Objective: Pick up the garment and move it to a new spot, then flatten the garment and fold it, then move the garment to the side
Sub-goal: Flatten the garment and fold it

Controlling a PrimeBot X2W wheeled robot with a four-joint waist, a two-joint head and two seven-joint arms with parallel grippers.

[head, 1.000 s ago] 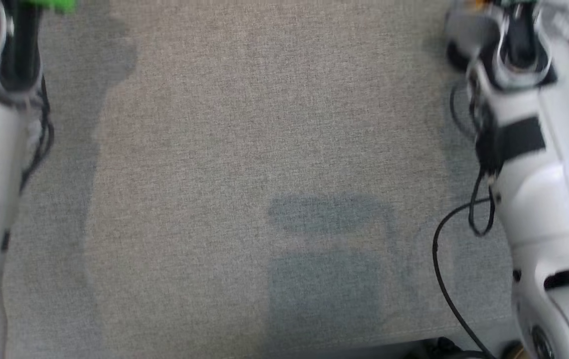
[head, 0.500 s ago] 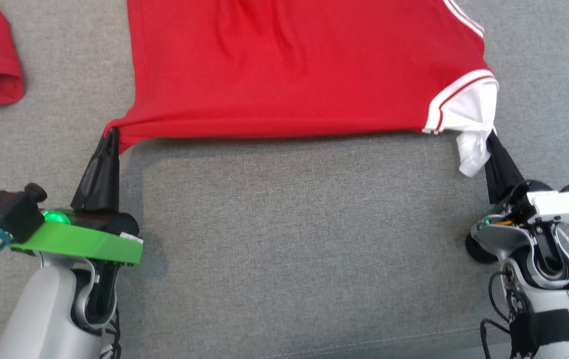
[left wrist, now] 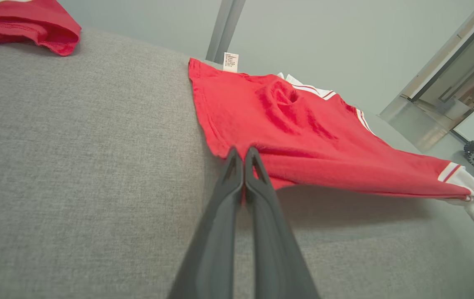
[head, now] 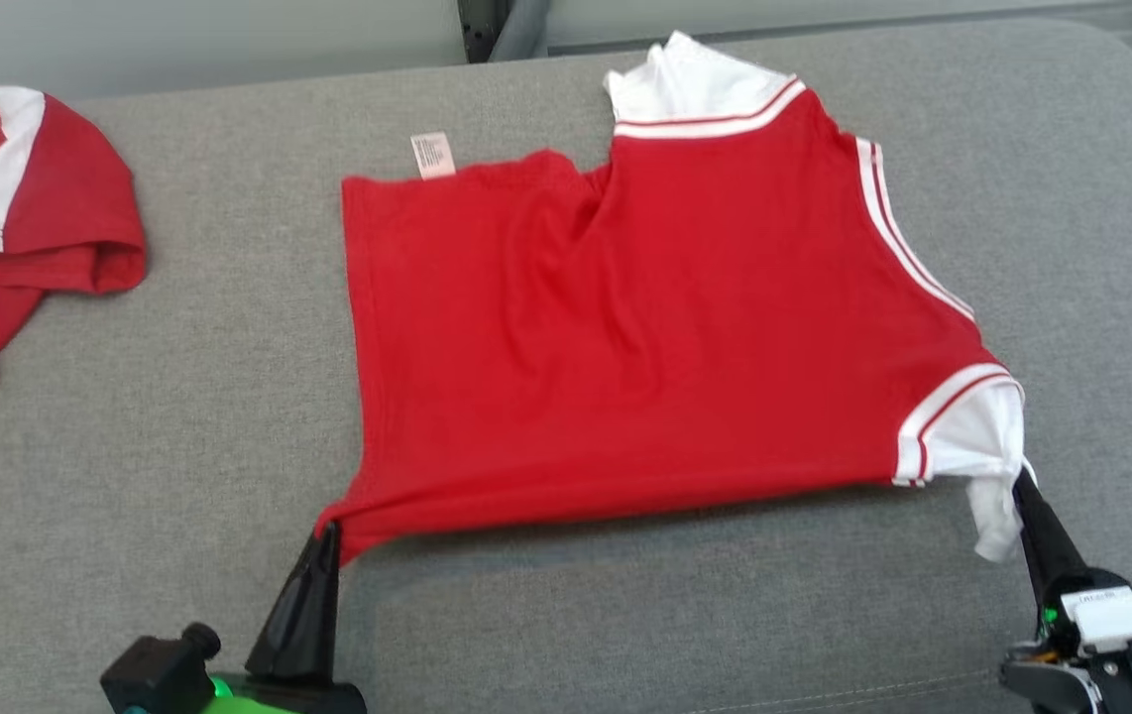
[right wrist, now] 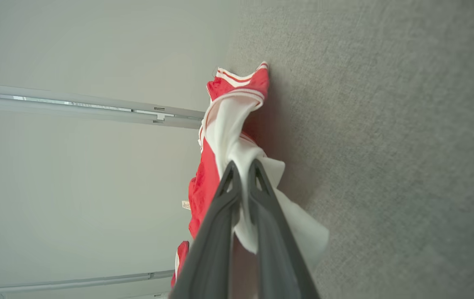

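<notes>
A red garment (head: 645, 327) with white striped sleeves lies folded on the grey couch cushion (head: 179, 397), its near edge lifted off the fabric. My left gripper (head: 328, 531) is shut on the near left corner of the garment (left wrist: 303, 137), its dark fingers pressed together (left wrist: 243, 155). My right gripper (head: 1022, 486) is shut on the white sleeve at the near right corner. In the right wrist view the white cloth (right wrist: 237, 137) is pinched between the fingers of the right gripper (right wrist: 243, 168). A white care label (head: 432, 155) sticks up at the far left corner.
A second red and white garment (head: 21, 228) lies bunched at the far left of the cushion. The cushion's far edge meets a pale wall and a grey post (head: 487, 25). Bare cushion stretches between the two garments and along the near edge.
The head camera has tilted up, so the whole garment and the couch's far edge came into view. Both grippers keep their hold on the near corners.
</notes>
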